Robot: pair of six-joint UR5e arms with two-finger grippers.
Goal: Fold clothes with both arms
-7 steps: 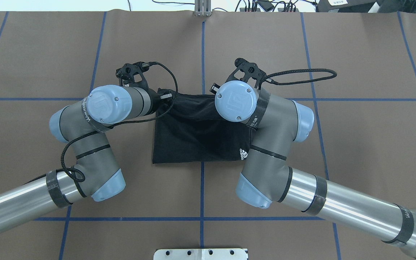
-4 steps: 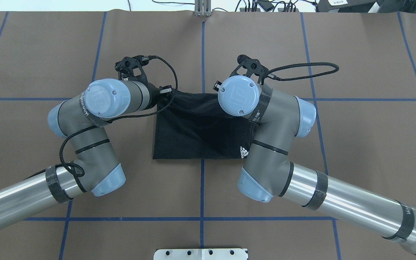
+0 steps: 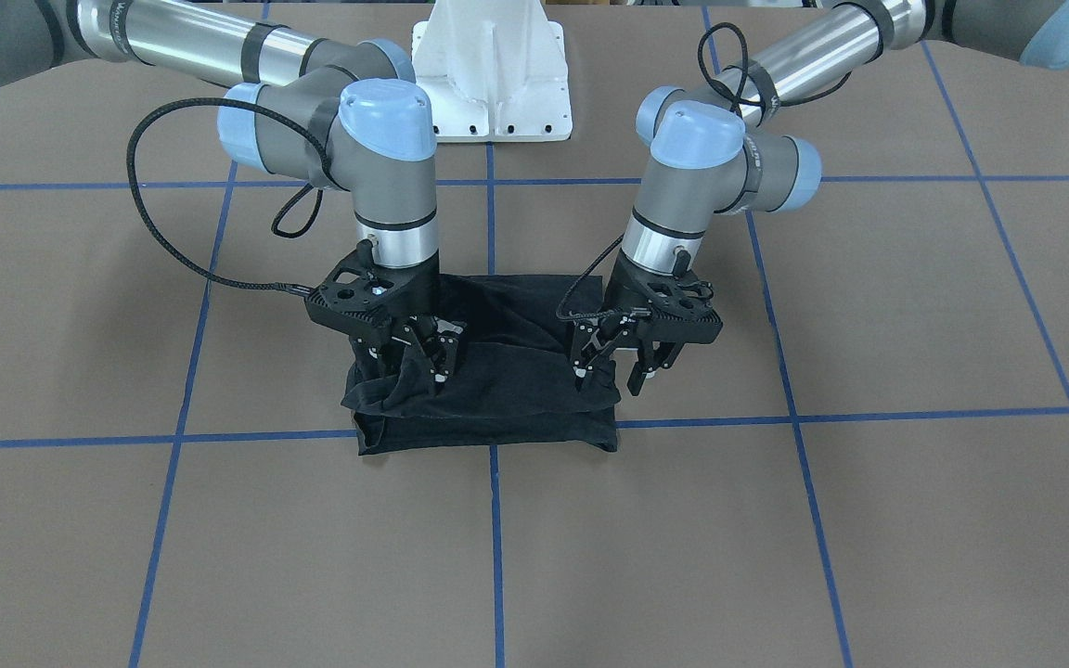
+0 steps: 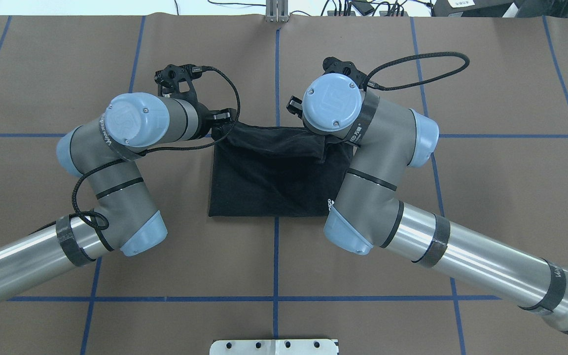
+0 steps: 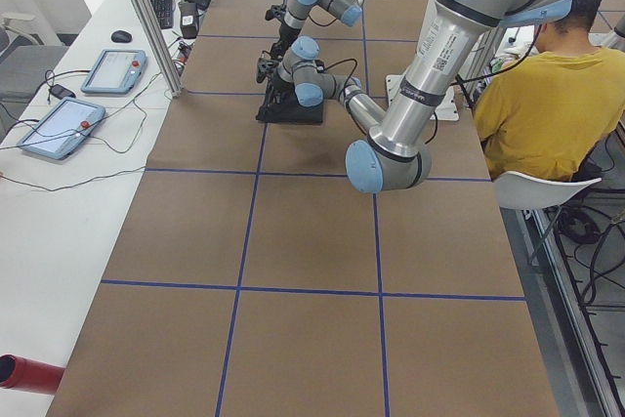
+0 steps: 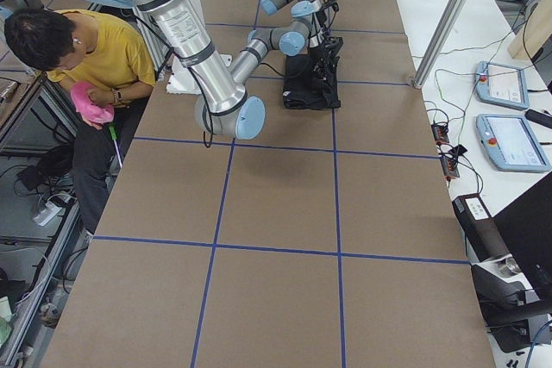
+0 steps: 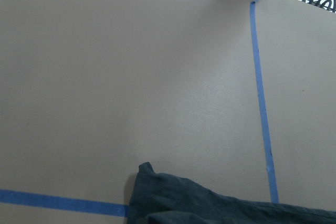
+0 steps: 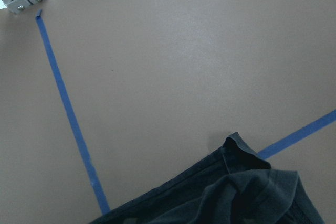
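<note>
The black T-shirt (image 3: 497,394) lies folded into a rectangle at the table's middle (image 4: 264,177), with a small white logo (image 4: 331,204) at its near right corner. My left gripper (image 3: 611,378) hangs just above the shirt's far left corner with its fingers spread and nothing between them. My right gripper (image 3: 423,366) is at the far right corner, opening over a raised bunch of the shirt's top layer. Both wrist views show only a shirt corner (image 7: 210,208) (image 8: 236,192) at the bottom edge, with no fingers. The graphic is hidden.
Brown table cover with blue tape grid lines (image 4: 276,74). A white base plate (image 3: 493,74) stands on the robot's side. A seated person in yellow (image 5: 547,95) is beside the table. Tablets (image 6: 504,84) lie on the white bench along the far edge.
Both wrists have moved toward the table's far side. The shirt's top layer has been drawn out to the far edge, and more of the folded shirt shows.
</note>
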